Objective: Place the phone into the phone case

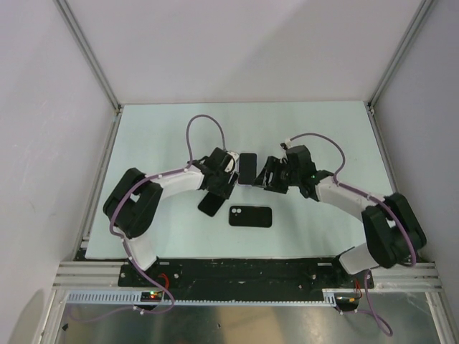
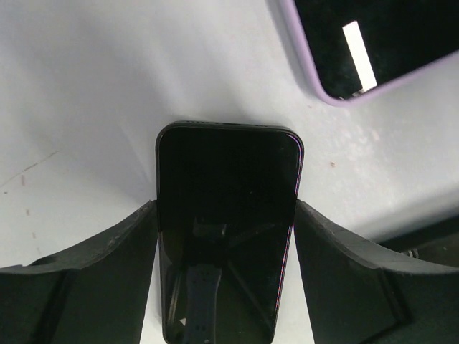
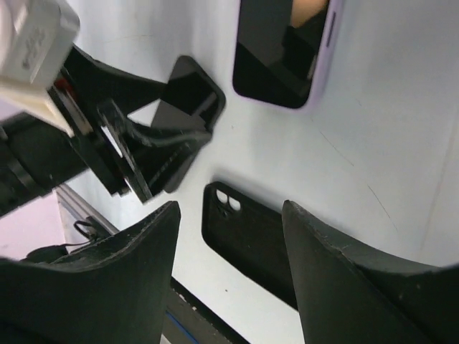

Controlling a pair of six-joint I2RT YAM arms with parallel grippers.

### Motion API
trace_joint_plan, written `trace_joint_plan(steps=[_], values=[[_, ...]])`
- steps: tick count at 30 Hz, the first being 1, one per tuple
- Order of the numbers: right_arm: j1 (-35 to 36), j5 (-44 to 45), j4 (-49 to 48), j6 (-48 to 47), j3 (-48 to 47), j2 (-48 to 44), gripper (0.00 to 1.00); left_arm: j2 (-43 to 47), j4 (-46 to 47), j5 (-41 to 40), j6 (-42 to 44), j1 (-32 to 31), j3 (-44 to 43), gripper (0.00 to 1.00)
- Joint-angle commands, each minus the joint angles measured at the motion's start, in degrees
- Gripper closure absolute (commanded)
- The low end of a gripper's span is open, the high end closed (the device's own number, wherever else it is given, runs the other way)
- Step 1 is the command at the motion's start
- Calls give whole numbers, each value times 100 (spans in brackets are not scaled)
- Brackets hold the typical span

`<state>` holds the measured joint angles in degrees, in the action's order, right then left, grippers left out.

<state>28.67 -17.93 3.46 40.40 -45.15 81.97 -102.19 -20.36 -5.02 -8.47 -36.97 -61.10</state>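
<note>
– L side?
– My left gripper (image 2: 226, 213) is pinching the black phone (image 2: 228, 168) by its long edges. Phone's tilted; can't tell if its low end touches the table (image 1: 323, 136).
– R?
– Right gripper (image 3: 229, 211) is spread, nothing btwn the fingers, hovering behind the black case (image 3: 247, 240). Case lies flat, near a lilac-rimmed phone (image 1: 247, 168).

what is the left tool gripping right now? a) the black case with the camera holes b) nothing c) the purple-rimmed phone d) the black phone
d: in the left wrist view the black phone sits clamped by its long edges between the fingers of the left tool, while the purple-rimmed phone and the black case lie apart from it.
</note>
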Motion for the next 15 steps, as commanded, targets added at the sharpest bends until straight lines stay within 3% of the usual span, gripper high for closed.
trace_joint_plan(steps=[1, 15], values=[[-152, -918, -719, 47, -423, 629, 37, 449, 157, 421, 305, -127, 129, 64], [-225, -1914, -1377, 410, -900, 1967, 42, 912, 413, 921, 546, -401, 324, 64]])
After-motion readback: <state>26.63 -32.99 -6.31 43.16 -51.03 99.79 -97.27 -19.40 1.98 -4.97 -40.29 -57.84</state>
